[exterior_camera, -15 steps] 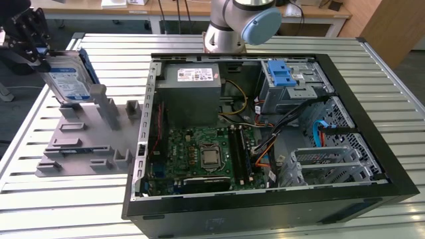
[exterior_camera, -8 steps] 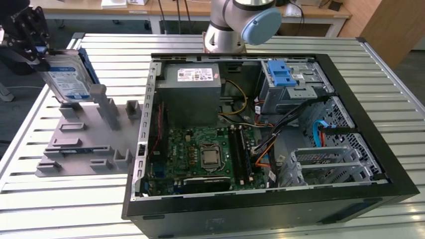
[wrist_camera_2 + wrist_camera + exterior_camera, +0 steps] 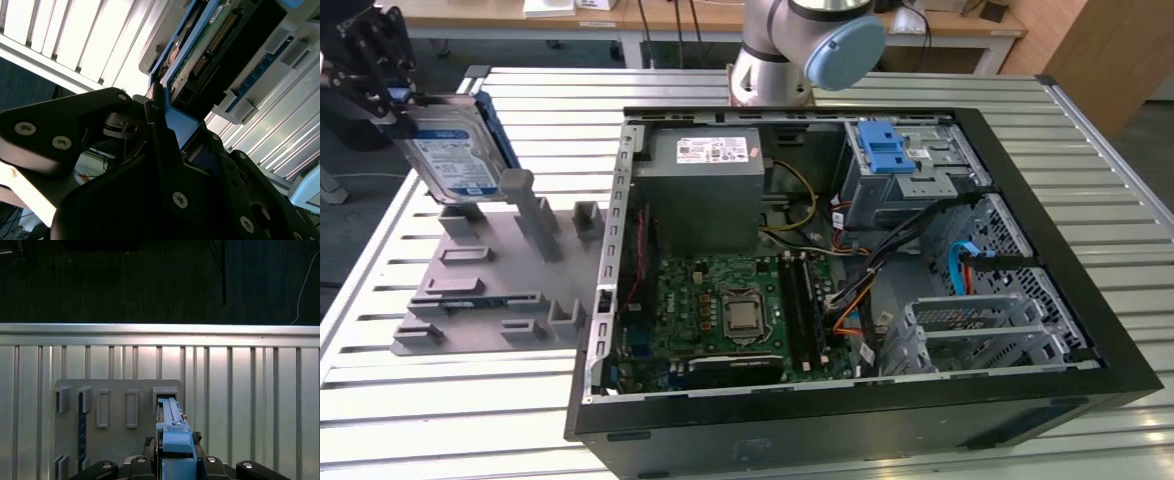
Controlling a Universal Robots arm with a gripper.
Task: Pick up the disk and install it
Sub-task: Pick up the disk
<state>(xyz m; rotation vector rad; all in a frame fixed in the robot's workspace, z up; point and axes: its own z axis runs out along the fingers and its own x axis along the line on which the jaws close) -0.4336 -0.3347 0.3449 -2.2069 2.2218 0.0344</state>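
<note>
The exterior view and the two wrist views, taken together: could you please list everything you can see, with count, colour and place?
disk: one, silver with a white-and-blue label and blue bracket, upright over the fixture
fixture: one, grey, on the table at the exterior view's left
computer case: one, black, open, mid-table
power-supply box: one, grey, inside the case
motherboard: one, green, inside the case
drive cage: one, silver with a blue latch, inside the case
table: one, silvery, slatted
robot arm: one, grey with a blue cap, behind the case
gripper: one, black, shut on the disk
</note>
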